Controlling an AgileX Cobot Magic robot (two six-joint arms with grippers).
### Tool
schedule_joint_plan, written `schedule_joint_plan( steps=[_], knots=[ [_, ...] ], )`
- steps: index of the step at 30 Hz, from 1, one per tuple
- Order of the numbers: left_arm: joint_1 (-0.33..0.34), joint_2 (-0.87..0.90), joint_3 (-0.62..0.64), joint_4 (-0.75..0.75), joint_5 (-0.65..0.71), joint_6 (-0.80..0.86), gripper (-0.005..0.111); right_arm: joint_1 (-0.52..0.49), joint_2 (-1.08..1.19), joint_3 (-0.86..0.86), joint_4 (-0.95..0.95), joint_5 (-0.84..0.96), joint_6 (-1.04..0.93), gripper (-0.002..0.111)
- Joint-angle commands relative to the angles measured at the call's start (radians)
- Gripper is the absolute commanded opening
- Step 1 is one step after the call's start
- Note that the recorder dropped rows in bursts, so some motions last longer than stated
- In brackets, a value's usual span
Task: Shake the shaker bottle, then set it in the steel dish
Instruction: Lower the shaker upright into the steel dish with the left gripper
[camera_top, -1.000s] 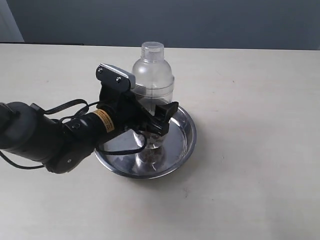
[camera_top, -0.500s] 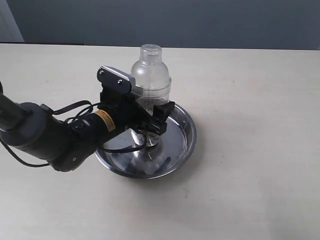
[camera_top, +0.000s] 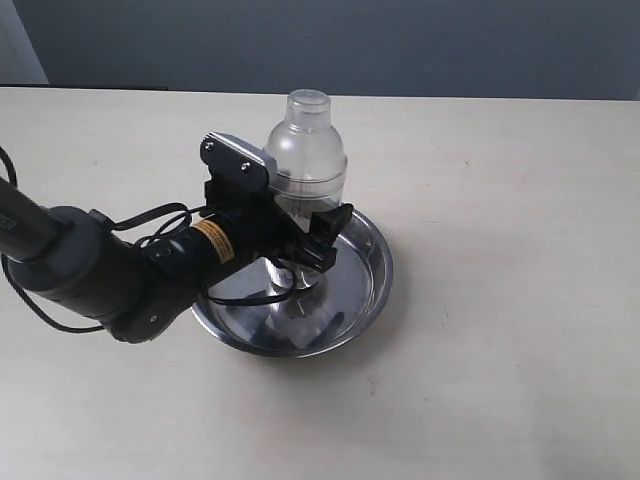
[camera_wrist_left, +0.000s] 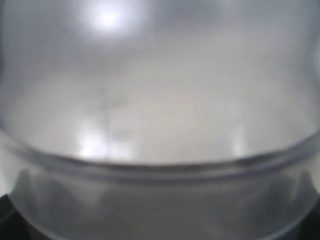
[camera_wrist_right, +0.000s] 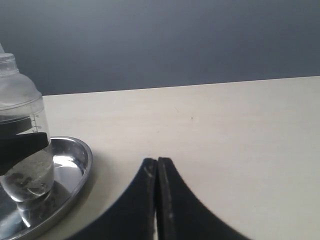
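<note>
The clear shaker bottle (camera_top: 305, 165) stands upright over the middle of the steel dish (camera_top: 370, 270), its small round cap on top. My left gripper (camera_top: 305, 245) is shut on the bottle's lower body, one black finger (camera_top: 328, 232) showing on its right side. In the left wrist view the blurred bottle wall (camera_wrist_left: 160, 125) fills the picture. The right wrist view shows the bottle (camera_wrist_right: 20, 125) with its base just at the dish (camera_wrist_right: 75, 165) floor; touching or not, I cannot tell. My right gripper (camera_wrist_right: 157, 162) is shut and holds nothing, well above bare table.
The beige table (camera_top: 500, 200) runs wide on all sides of the dish, with a dark wall behind it. My left arm and its cable (camera_top: 150, 215) lie over the table to the left of the dish.
The bottle and left gripper dipped slightly left, then shifted back right a little; the bottle stays upright over the dish and held.
</note>
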Motion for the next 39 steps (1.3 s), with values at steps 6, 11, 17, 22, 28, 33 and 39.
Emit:
schedule_joint_plan(
  steps=[6,11,17,22,28,33,39],
  knots=[
    [0.002,-0.029,0.004,-0.014,0.172,0.003,0.070,-0.004,-0.004,0.001,-0.001,-0.011,0.000,-0.001],
    [0.002,-0.045,0.013,-0.091,0.192,-0.003,0.070,-0.004,-0.004,0.001,-0.001,-0.011,0.000,-0.001],
    [0.002,-0.045,0.053,-0.011,0.123,-0.064,0.070,-0.004,-0.004,0.001,-0.001,-0.013,0.000,-0.001],
    [0.002,-0.060,0.105,-0.023,0.051,-0.070,0.079,-0.004,-0.004,0.001,-0.001,-0.013,0.000,-0.001],
    [0.002,-0.071,0.150,-0.052,-0.023,-0.070,0.092,-0.004,-0.004,0.001,-0.001,-0.013,0.000,-0.001],
    [0.002,-0.073,0.155,-0.040,-0.045,-0.070,0.095,-0.004,-0.004,0.001,-0.001,-0.010,0.000,-0.001],
    [0.002,-0.098,0.155,-0.026,-0.114,-0.070,0.095,-0.004,-0.004,0.001,-0.001,-0.012,0.000,-0.001]
  ],
)
